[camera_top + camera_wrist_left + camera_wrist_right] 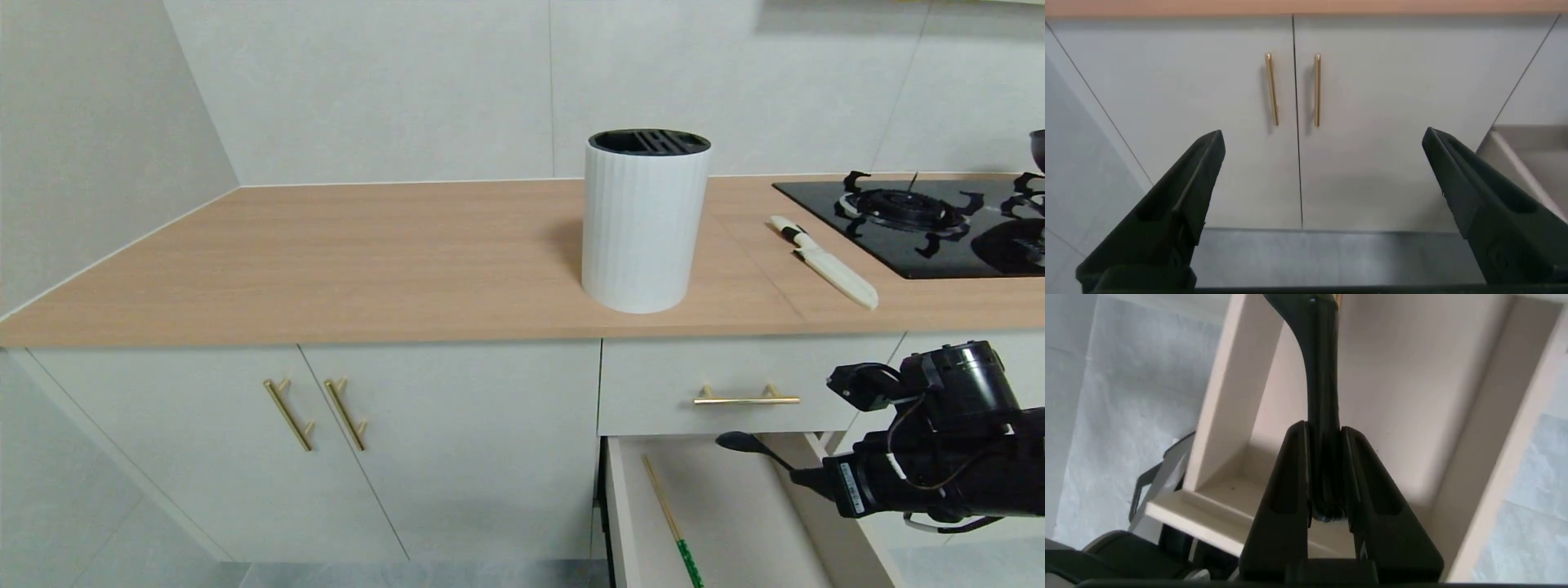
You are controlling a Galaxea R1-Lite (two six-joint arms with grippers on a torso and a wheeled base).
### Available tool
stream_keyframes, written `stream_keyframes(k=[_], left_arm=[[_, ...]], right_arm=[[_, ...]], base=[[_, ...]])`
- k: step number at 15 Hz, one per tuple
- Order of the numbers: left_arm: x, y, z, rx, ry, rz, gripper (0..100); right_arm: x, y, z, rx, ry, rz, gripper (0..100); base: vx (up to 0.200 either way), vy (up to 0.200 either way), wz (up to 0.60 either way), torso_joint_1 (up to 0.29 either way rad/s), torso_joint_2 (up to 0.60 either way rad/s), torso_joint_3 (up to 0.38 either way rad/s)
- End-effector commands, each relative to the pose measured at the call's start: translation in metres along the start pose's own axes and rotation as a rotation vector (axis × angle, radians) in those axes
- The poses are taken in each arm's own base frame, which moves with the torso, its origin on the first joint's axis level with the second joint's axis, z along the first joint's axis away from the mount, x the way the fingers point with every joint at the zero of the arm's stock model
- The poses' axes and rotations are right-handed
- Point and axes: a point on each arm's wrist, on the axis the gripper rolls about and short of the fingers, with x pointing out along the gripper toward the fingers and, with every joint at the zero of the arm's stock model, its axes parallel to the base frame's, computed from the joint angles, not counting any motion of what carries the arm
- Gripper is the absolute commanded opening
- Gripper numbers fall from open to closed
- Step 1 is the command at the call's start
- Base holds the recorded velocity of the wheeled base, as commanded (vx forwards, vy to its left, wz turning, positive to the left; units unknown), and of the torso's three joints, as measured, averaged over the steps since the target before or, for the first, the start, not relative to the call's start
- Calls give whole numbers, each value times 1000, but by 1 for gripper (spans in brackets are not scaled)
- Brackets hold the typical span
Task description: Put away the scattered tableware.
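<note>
Over the open drawer (618,498), right gripper (1323,439) is clamped on the handle end of the black spoon (740,442); probably light, rigid and smooth, so grip mid-handle to limit pivoting; left gripper (1323,167) jaws stand apart.

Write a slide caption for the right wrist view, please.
The right gripper clamps a long black spoon-shaped utensil over the open cream-coloured drawer.
</note>
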Motion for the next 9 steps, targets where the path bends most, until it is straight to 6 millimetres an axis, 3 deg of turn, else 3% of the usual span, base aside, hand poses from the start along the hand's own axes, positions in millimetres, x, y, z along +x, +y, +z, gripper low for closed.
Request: stream_keyframes(k=[1, 9], left_arm=[[0, 0, 0, 0, 0, 1, 100], [0, 0, 0, 0, 0, 1, 100]], right_arm=[[1, 0, -1, 1, 6, 1, 0], [4, -1, -1, 3, 15, -24, 0]], base=[[0, 0, 0, -193, 486, 281], [0, 0, 0, -173, 469, 293]])
